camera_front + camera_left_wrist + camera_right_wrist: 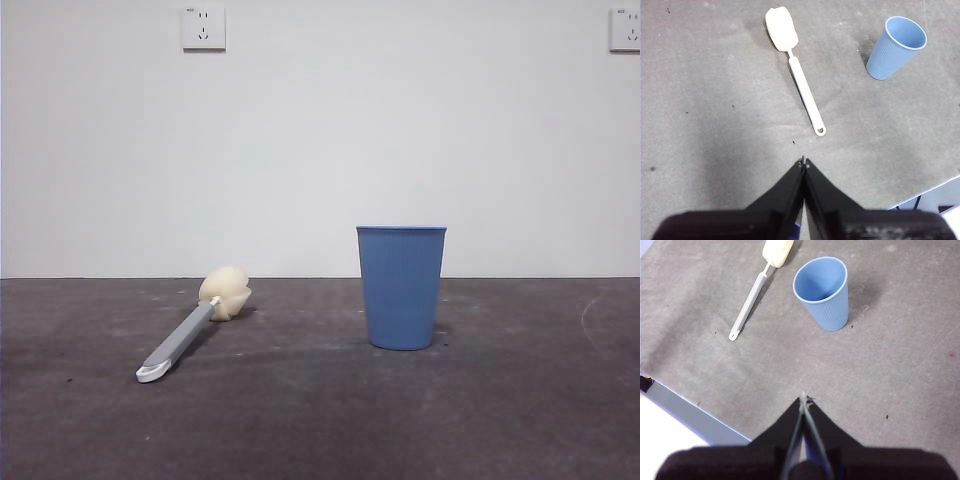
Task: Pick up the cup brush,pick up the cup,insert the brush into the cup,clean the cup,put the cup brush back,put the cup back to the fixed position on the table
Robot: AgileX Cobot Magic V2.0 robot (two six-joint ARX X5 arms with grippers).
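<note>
The cup brush (190, 331) lay flat on the table (520, 420), its cream sponge head (226, 291) towards the white wall (320, 140) and its grey handle (180, 340) running back towards the camera, ending in the white looped tip (152, 373). The cup (401, 287) stood upright and open-mouthed a little to one side of the brush, apart from it, with bare table between the 2. Nothing had been lifted, so the task appeared to stand at its very first step, picking up the brush. The left gripper (803, 162) hung above the table with its 2 jaws pressed together, just short of the looped tip and roughly in line with the handle; the right gripper (803, 397) likewise hung with its jaws together, facing the cup from well apart. Neither showed in the front view. To take the brush well, the left gripper would probably need to part its jaws first, then come down across the handle somewhere around its middle, with the jaws set square to its length, so that the thin handle did not roll or pivot as they met. Gripping too near the loop would likely leave the sponge end heavy and drooping; gripping too near the head would leave less stem free to reach into the cup. The handle lay very low, so the fingertips would have to come almost to the table surface.
</note>
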